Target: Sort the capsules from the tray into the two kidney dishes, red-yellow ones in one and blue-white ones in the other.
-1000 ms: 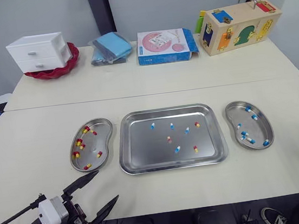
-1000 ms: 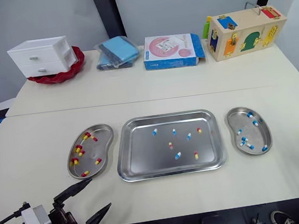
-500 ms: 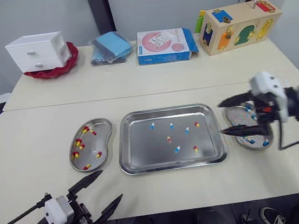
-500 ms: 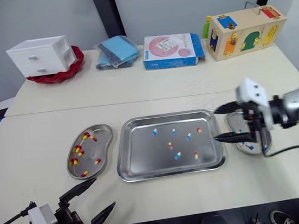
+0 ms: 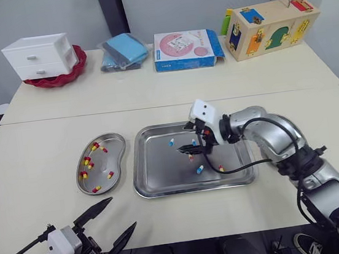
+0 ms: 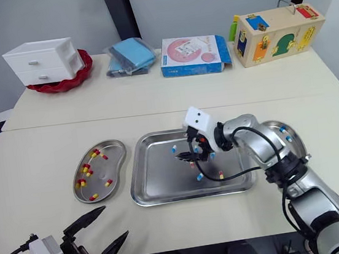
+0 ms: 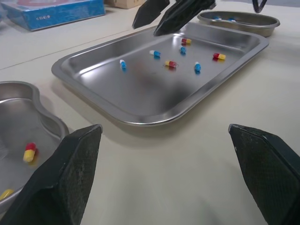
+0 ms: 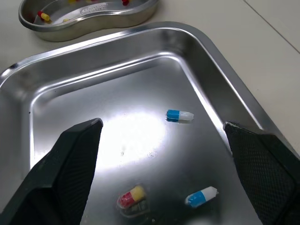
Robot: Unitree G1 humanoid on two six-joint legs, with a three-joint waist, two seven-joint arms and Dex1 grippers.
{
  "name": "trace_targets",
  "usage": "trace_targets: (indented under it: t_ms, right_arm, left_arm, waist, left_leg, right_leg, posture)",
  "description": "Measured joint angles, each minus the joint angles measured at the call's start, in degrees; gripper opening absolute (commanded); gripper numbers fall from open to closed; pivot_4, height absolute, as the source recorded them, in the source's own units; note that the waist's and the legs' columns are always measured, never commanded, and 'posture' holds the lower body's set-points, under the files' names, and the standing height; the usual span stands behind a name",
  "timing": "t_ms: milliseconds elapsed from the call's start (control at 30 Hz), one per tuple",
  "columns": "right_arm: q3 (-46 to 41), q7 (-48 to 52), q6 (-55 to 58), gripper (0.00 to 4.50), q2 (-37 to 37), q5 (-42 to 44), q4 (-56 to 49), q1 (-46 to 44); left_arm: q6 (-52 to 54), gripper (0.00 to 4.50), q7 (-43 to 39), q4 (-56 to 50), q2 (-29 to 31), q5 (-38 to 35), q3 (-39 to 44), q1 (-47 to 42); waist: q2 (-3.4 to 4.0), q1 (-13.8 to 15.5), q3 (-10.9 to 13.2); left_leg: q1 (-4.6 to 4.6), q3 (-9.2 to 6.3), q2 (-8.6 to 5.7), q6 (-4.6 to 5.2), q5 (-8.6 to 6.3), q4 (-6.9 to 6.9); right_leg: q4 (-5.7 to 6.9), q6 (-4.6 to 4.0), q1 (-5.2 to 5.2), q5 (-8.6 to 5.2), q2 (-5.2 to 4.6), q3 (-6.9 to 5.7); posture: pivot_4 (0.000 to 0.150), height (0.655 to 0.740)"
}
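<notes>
The steel tray [image 5: 146, 185] lies mid-table with several loose capsules in it. Among them are a blue-white one [image 8: 179, 115] and a red-yellow one [image 8: 131, 196]. My right gripper [image 5: 187, 138] hovers open just above the tray's middle, over those capsules and holding nothing. Left of the tray, a kidney dish [image 5: 120, 146] holds several red-yellow capsules [image 5: 90, 165]. On the tray's right, the other dish [image 6: 295, 139] holds blue-white ones and is partly hidden by my right arm. My left gripper [image 5: 122, 212] stands open and empty over the table near its front edge.
Along the back of the table are a white drawer box on a red plate [image 5: 40, 56], a blue packet [image 5: 124, 51], a pink-blue box [image 5: 186, 49] and a wooden latch box [image 5: 271, 20]. Bare tabletop surrounds the tray and dishes.
My right arm has swung in from the right side, past the right dish, to above the tray's middle, still open. The left gripper has barely moved.
</notes>
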Motion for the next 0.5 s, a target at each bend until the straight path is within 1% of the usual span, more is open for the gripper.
trace_targets:
  t_ms: [33, 267, 500]
  right_arm:
    - [0.67, -0.46, -0.52, 3.26, 0.87, -1.04, 1.06, -0.29]
    - [1.4, -3.73, -2.88, 3.26, 6.91, -5.22, 8.27, -1.12]
    - [1.42, -5.26, -5.05, 3.26, 9.75, -8.2, 12.1, -1.71]
  left_arm:
    - [0.03, 4.5, -0.01, -0.4, 0.08, -0.07, 0.03, 0.06]
    - [0.67, 4.5, 0.07, -0.61, 0.19, -0.17, 0.41, 0.47]
    - [1.25, 4.5, 0.23, -0.86, 0.18, -0.17, 0.48, 0.48]
  waist:
    - [0.0, -0.11, 0.0]
    - [0.0, -0.32, 0.0]
    - [0.01, -0.66, 0.0]
  left_leg:
    - [0.0, 0.0, 0.0, 0.0, 0.0, 0.0]
    - [0.01, -0.01, 0.0, 0.0, 0.0, 0.0]
    - [0.0, -0.01, 0.0, 0.0, 0.0, -0.01]
  right_leg:
    - [0.0, 0.0, 0.0, 0.0, 0.0, 0.0]
    - [0.0, 0.0, 0.01, 0.0, 0.0, -0.02]
    - [0.01, 0.0, 0.01, 0.0, 0.0, -0.02]
  posture:
    - [0.15, 0.74]
    - [0.15, 0.74]
    - [0.15, 0.74]
